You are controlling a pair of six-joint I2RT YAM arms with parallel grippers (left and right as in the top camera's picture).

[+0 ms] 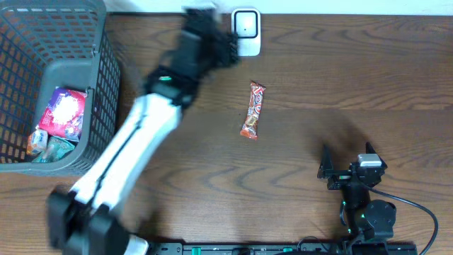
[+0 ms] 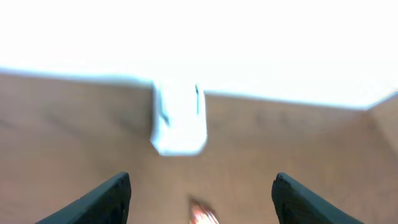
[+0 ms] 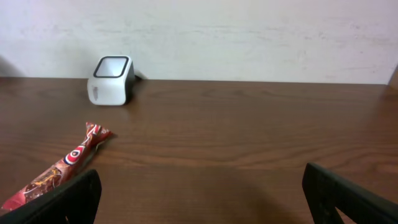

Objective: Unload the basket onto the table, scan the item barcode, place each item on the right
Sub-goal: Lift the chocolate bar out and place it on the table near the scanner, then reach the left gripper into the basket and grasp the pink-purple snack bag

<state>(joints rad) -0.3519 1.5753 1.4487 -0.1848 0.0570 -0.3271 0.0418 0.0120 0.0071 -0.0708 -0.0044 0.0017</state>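
The item, a red and orange candy bar, lies flat on the wooden table, right of centre. A white barcode scanner stands at the table's back edge. My left gripper is motion-blurred just left of the scanner. In the left wrist view it is open and holds nothing, with the scanner ahead and the bar's tip below. My right gripper rests open near the front right. From its wrist view the bar lies to the left and the scanner stands far left.
A grey mesh basket at the left edge holds several packaged snacks. The white left arm stretches diagonally from the front left towards the scanner. A white wall borders the back of the table.
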